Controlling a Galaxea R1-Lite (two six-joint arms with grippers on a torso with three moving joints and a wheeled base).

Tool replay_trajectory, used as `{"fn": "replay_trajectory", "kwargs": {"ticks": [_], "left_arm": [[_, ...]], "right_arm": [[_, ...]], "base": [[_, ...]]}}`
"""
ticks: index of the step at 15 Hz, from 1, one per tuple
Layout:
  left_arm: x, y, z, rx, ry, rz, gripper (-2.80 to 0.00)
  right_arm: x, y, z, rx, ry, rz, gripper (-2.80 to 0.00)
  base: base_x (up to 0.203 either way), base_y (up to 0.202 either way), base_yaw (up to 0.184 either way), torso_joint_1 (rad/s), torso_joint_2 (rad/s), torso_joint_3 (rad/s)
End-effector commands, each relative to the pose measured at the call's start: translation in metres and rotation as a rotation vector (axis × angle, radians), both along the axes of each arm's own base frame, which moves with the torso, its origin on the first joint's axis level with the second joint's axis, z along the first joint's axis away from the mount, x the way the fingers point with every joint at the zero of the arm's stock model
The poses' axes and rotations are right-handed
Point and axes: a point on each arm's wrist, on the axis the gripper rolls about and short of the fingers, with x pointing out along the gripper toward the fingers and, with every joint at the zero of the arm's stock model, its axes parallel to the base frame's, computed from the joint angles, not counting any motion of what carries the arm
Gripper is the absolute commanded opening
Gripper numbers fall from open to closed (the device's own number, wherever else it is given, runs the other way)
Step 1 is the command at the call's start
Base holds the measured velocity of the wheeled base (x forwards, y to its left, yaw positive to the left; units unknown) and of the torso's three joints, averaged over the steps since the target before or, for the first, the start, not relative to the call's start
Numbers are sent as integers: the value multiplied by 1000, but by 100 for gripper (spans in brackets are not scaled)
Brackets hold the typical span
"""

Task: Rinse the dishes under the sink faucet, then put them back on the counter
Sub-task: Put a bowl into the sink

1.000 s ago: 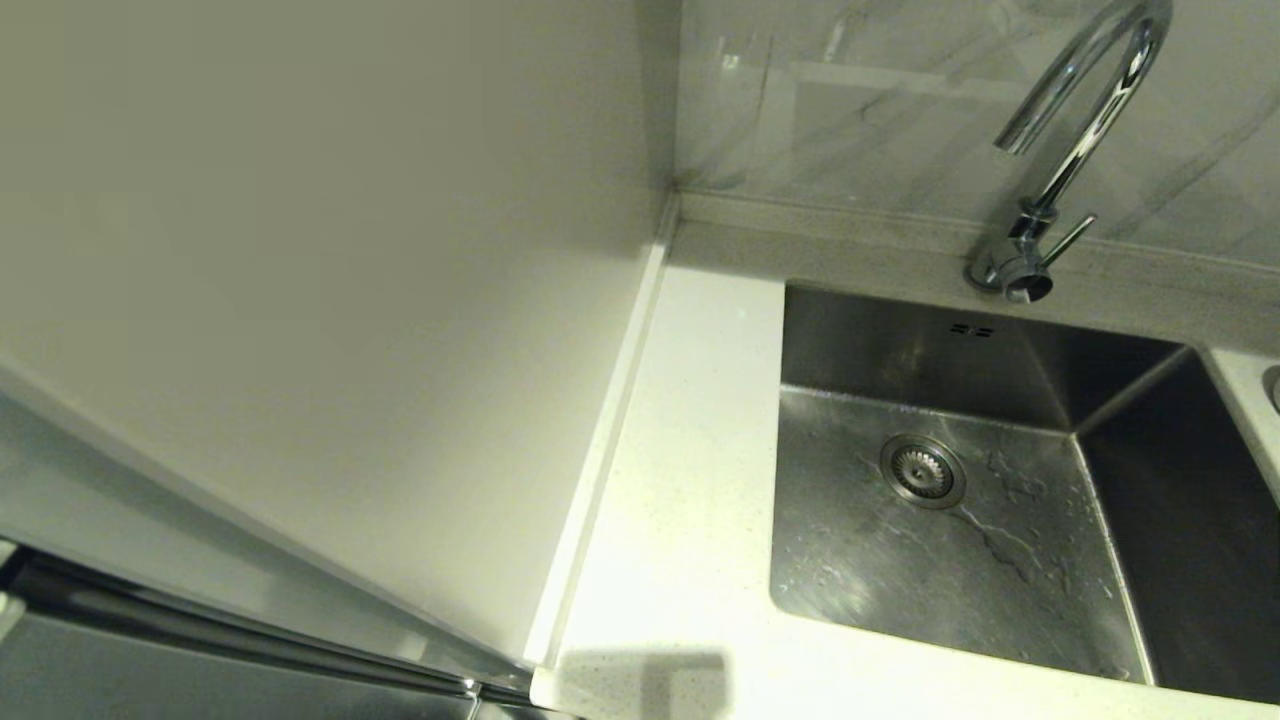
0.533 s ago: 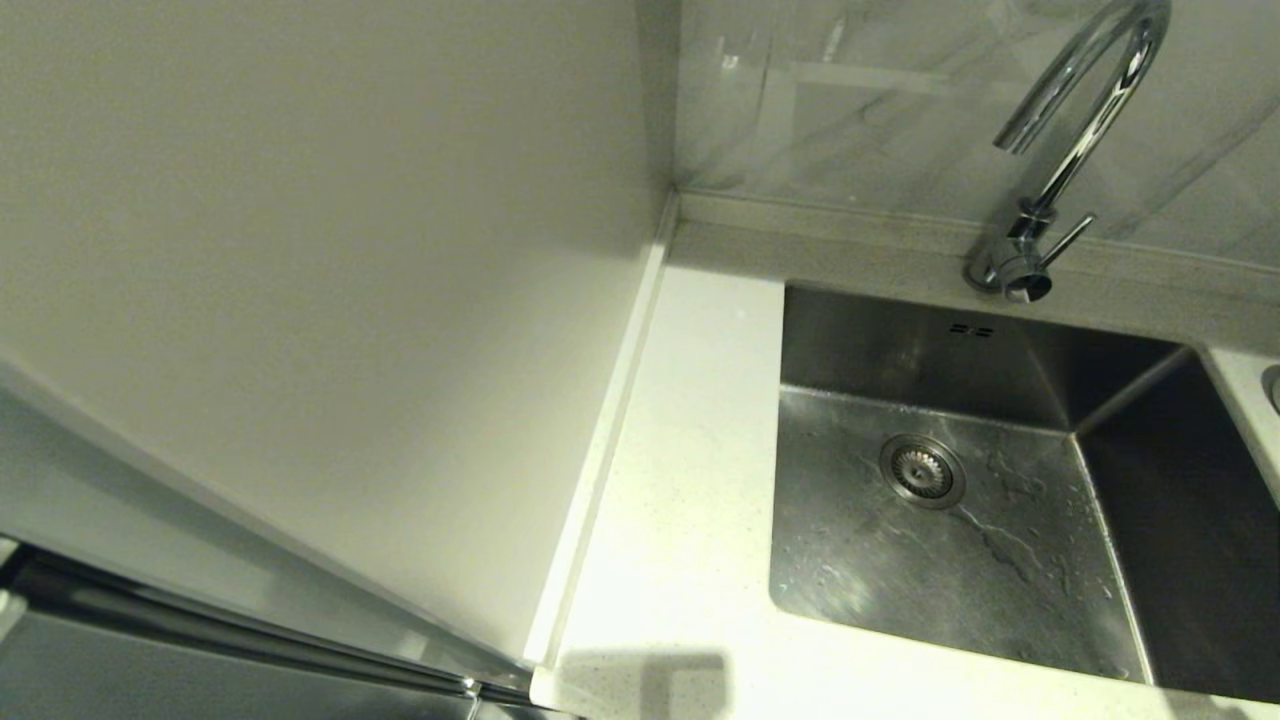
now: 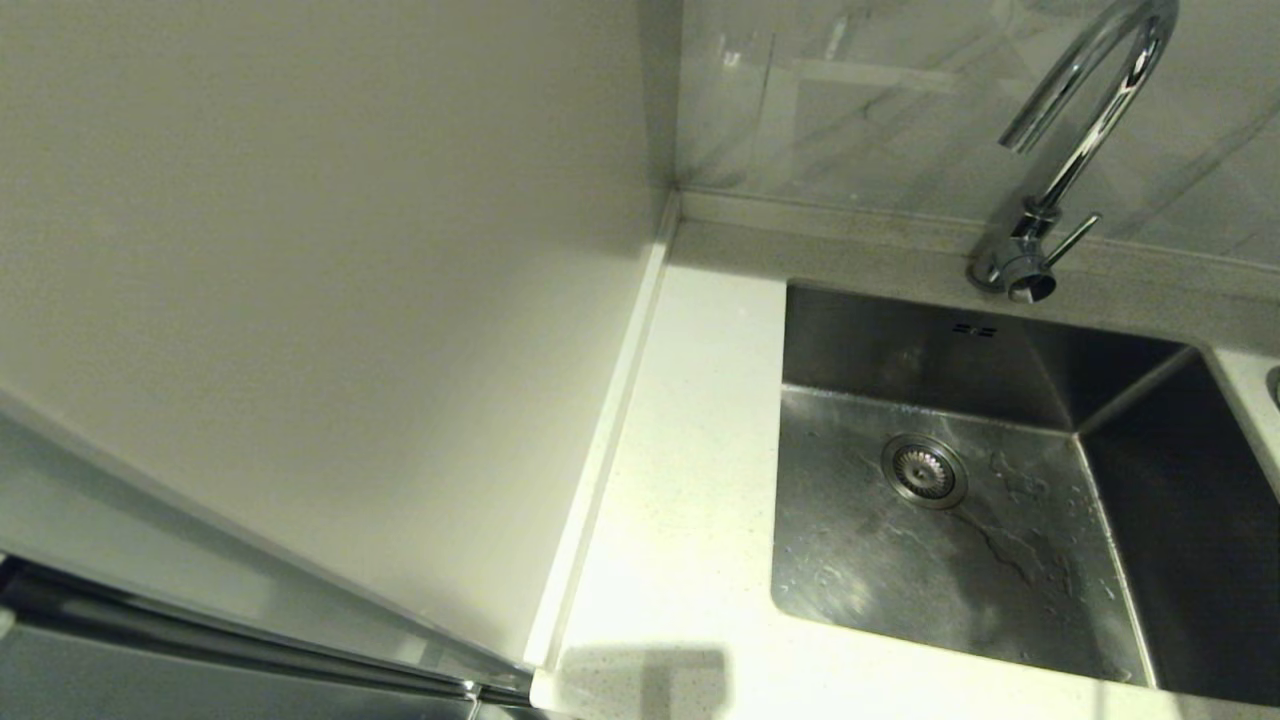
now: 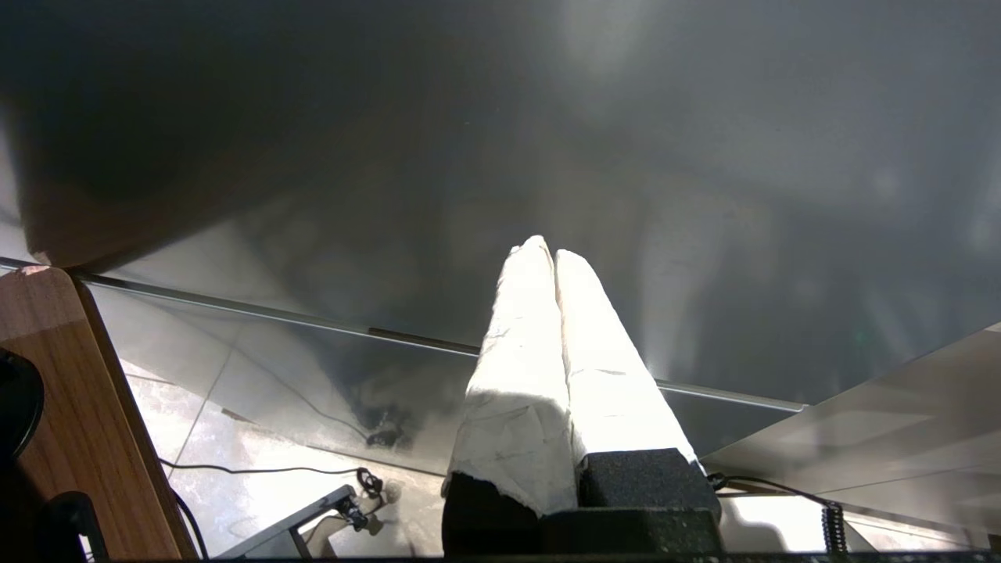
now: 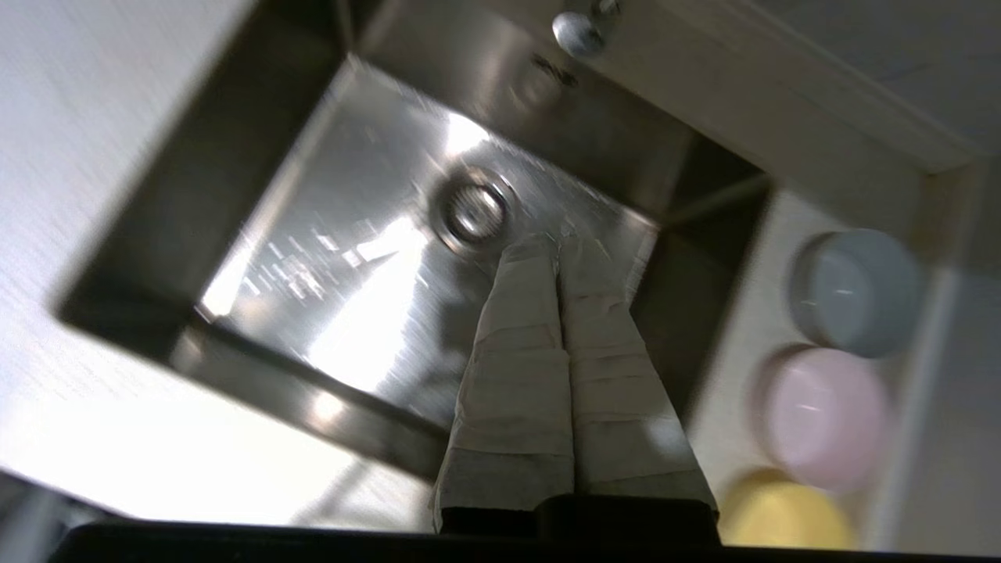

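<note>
The steel sink (image 3: 900,340) lies at the right of the head view, its drain (image 3: 923,471) on a wet floor. The chrome faucet (image 3: 1085,130) stands behind it, with no water running. No arm shows in the head view. In the right wrist view my right gripper (image 5: 557,241) is shut and empty, hanging above the sink (image 5: 352,258) near the drain (image 5: 473,211). Three dishes sit in a row on the counter (image 5: 747,328) beside the basin: pale blue (image 5: 852,289), pink (image 5: 821,414) and yellow (image 5: 782,520). My left gripper (image 4: 547,249) is shut and empty, away from the sink.
A tall plain white panel (image 3: 300,250) walls off the left of the counter (image 3: 690,450). Grey marbled tiles (image 3: 880,100) rise behind the faucet. The left wrist view shows a dark cabinet front (image 4: 469,117), a wooden board (image 4: 70,407) and cables on the floor.
The head view has shifted only slightly. A faint shadow now darkens the near part of the sink floor. No water, dish or arm has appeared there.
</note>
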Motion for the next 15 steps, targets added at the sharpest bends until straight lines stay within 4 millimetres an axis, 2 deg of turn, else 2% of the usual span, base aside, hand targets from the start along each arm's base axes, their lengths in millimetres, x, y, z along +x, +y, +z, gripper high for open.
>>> {"fn": "replay_trajectory", "kwargs": {"ticks": [1,3,5,8,11,13,15], "left_arm": [[0,0,-1,-1,3,0,-280],[0,0,-1,-1,3,0,-280],[0,0,-1,-1,3,0,-280],[0,0,-1,-1,3,0,-280],[0,0,-1,-1,3,0,-280],[0,0,-1,-1,3,0,-280],[0,0,-1,-1,3,0,-280]], "right_arm": [[10,-4,14,-127,99,4,-280],[2,-5,29,-235,192,-27,-280],[-1,-7,35,-309,318,-62,-280],[7,-13,21,-413,557,-205,-280],[12,-23,11,-277,678,-347,-280],[28,-29,6,-200,710,-388,-280],[46,-31,0,-88,732,-350,-280]], "base": [[0,0,0,0,0,0],[0,0,0,0,0,0],[0,0,0,0,0,0],[0,0,0,0,0,0],[0,0,0,0,0,0],[0,0,0,0,0,0],[0,0,0,0,0,0]]}}
